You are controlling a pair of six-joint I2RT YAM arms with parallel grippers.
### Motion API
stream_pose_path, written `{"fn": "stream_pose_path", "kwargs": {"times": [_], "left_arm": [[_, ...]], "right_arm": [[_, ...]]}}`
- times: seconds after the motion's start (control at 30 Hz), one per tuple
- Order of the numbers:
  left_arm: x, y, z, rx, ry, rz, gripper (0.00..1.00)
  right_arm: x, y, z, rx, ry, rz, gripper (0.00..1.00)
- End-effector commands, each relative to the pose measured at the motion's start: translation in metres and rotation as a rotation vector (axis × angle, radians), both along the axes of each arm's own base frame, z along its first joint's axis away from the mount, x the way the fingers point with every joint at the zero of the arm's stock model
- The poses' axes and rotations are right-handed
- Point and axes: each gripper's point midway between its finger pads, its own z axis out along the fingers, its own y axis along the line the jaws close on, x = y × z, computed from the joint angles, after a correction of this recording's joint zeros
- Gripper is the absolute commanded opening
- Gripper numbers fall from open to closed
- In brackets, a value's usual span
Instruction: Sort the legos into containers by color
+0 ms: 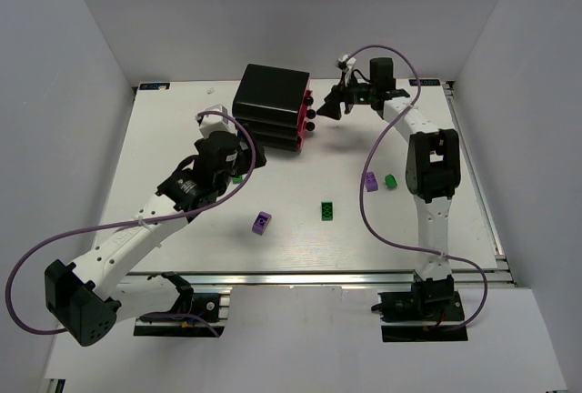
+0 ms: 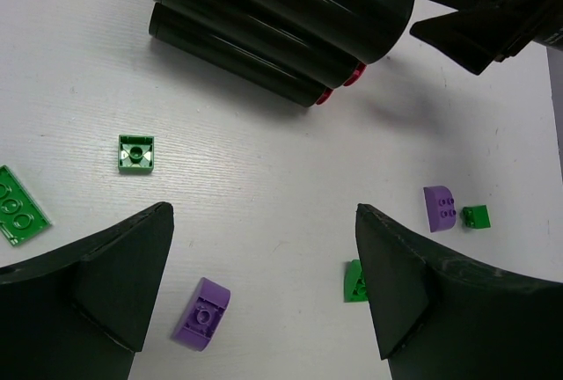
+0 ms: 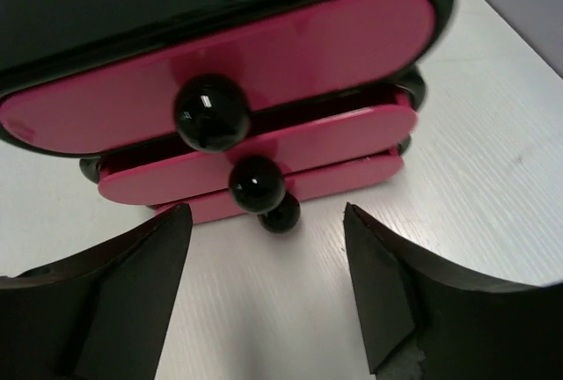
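The black cabinet (image 1: 271, 100) stands at the back of the table, its three pink drawers (image 1: 305, 120) facing right. In the right wrist view the top drawer and bottom drawer (image 3: 352, 173) look pushed in and the middle drawer slightly pulled out, each with a black knob (image 3: 257, 184). My right gripper (image 1: 327, 106) is open and empty just in front of the knobs (image 3: 264, 283). My left gripper (image 1: 238, 167) is open and empty above the table (image 2: 264, 283). Below it lie a purple brick (image 2: 202, 312), a green brick (image 2: 136, 153) and a part-hidden green brick (image 2: 354, 281).
More loose bricks lie on the white table: a purple and green (image 1: 391, 180) pair by the right arm. A flat green plate (image 2: 18, 206) lies at the left. White walls enclose the table.
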Motion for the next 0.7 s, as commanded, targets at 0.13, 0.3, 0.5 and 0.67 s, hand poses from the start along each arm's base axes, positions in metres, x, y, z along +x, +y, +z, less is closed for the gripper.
{"fn": "stream_pose_path", "kwargs": {"times": [0.13, 0.3, 0.5, 0.67], "left_arm": [[0.003, -0.002, 0.015, -0.017, -0.026, -0.006, 0.94], [0.002, -0.001, 0.014, -0.012, -0.02, -0.005, 0.94], [0.003, -0.003, 0.016, -0.013, -0.017, -0.007, 0.94], [0.002, -0.003, 0.012, -0.021, -0.012, -0.007, 0.94]], "right_arm": [[-0.006, 0.022, -0.008, -0.005, -0.122, 0.148, 0.79], [-0.002, 0.027, -0.019, -0.036, -0.14, 0.146, 0.8], [0.006, 0.034, -0.024, -0.045, -0.164, 0.125, 0.78], [0.002, 0.04, -0.018, -0.016, -0.195, 0.156, 0.72]]}}
